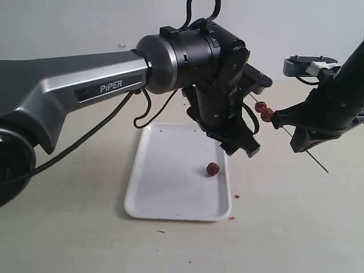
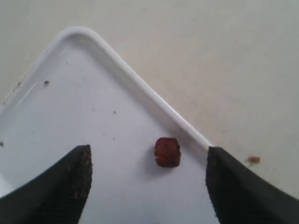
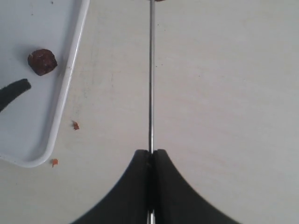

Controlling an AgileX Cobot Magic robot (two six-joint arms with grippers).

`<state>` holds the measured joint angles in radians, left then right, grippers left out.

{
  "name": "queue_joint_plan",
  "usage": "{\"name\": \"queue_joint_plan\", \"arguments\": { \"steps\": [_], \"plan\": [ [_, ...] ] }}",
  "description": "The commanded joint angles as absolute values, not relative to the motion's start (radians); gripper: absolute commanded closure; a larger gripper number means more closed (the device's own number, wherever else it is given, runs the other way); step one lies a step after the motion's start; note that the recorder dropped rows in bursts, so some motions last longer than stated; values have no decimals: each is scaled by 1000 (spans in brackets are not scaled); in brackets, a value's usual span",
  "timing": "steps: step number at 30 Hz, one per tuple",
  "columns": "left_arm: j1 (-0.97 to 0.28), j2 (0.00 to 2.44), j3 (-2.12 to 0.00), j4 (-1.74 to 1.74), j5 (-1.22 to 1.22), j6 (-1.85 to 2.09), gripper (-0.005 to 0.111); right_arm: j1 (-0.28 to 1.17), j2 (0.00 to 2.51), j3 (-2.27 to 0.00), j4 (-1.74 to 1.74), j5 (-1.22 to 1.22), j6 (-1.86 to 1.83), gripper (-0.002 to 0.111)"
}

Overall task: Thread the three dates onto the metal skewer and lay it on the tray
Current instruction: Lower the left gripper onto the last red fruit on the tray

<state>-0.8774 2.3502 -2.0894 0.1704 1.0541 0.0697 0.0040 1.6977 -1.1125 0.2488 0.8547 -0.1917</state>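
Metal skewer (image 3: pixel 151 84) pinched by right gripper (image 3: pixel 150 155); left gripper (image 2: pixel 148 159), spread, should centre over last date (image 2: pixel 167 152) before closing.

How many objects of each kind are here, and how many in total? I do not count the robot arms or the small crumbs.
Metal skewer: 1
White tray: 1
Dates: 3 (two threaded, one loose in the tray)
Total: 5

The only word I can read is "PiPER", in white letters on the grey shell of my left arm (image 1: pixel 68 79), well back from my fingers (image 2: pixel 60 186) on that side.
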Motion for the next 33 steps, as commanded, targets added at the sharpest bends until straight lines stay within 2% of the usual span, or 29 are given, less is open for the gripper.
{"name": "queue_joint_plan", "arguments": {
  "steps": [1, 10, 19, 33],
  "plan": [
    [-889, 2339, -2085, 187, 1135, 479, 40, 0, 1687, -1114, 224, 859, -183, 108],
    [-889, 2341, -2085, 222, 1150, 886, 40, -38, 1687, -1116, 134, 823, -102, 108],
    [-889, 2398, -2085, 201, 1172, 1024, 40, -143, 1687, -1116, 342, 815, -249, 108],
    [-889, 2417, -2085, 83, 1094, 1292, 40, -146, 1688, -1116, 369, 787, -288, 108]
  ]
}}
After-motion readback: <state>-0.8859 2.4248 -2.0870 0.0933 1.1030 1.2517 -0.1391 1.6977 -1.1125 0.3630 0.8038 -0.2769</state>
